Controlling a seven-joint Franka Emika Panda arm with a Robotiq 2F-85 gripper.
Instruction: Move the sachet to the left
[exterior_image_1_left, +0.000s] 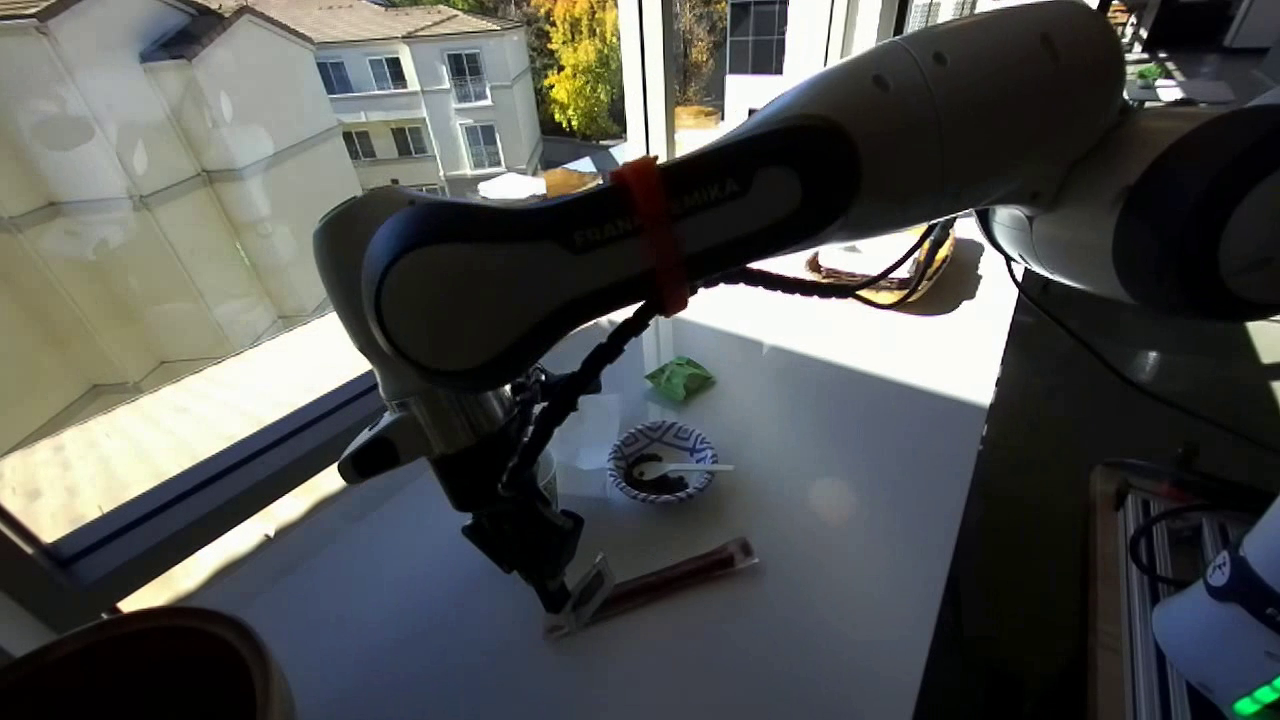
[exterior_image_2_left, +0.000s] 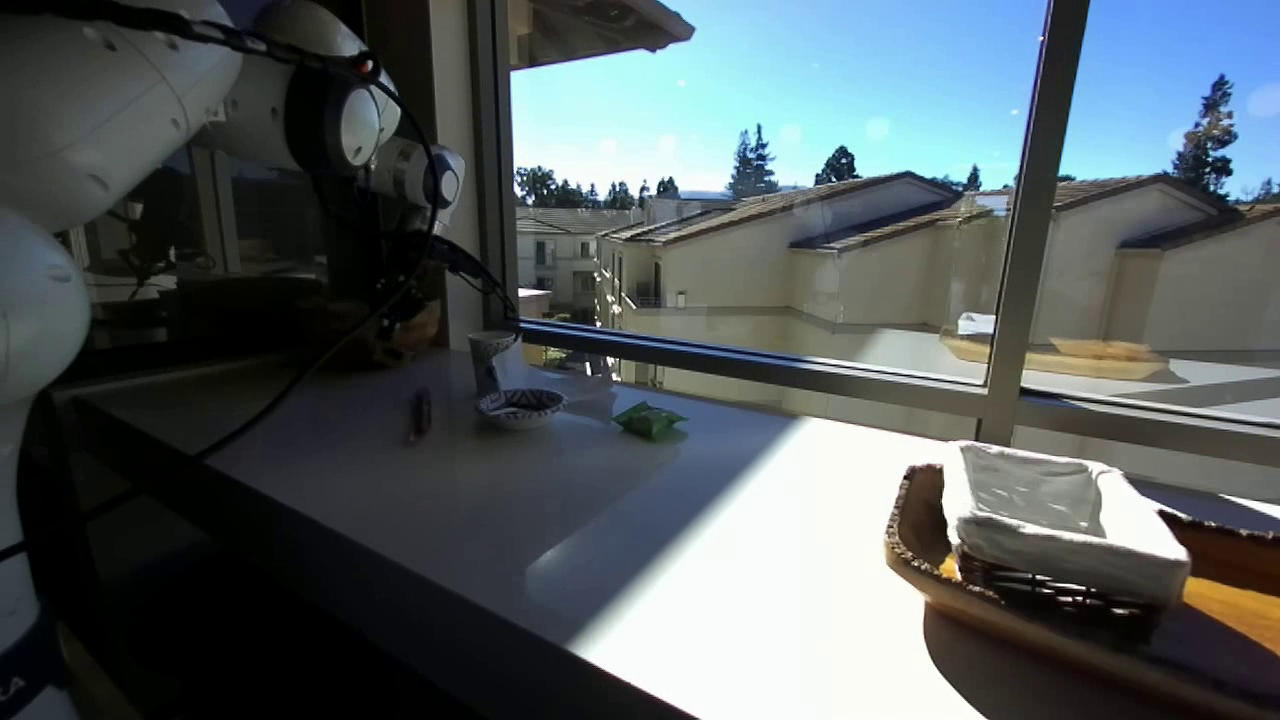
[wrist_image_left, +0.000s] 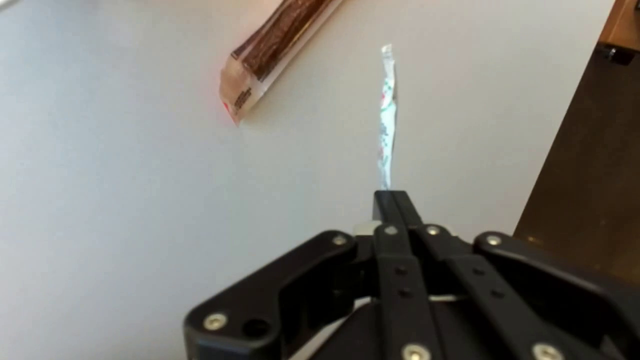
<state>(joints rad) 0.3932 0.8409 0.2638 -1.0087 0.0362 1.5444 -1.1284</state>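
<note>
In exterior view, upper middle, I read FRAN and MIKA on arm (exterior_image_1_left: 780, 195), orange band (exterior_image_1_left: 652, 235) between. In wrist view, print on sachet (wrist_image_left: 387, 120) and brown stick's wrapper (wrist_image_left: 275, 55) too small.

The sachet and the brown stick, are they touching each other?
Apart. The wrist view shows it: white table lies between the sachet and the brown stick, all along the part of the sachet that shows.

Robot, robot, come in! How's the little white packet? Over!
Jaws shut on sachet. Sachet edge-on in wrist view. Brown stick nearby, maybe in the way.
</note>
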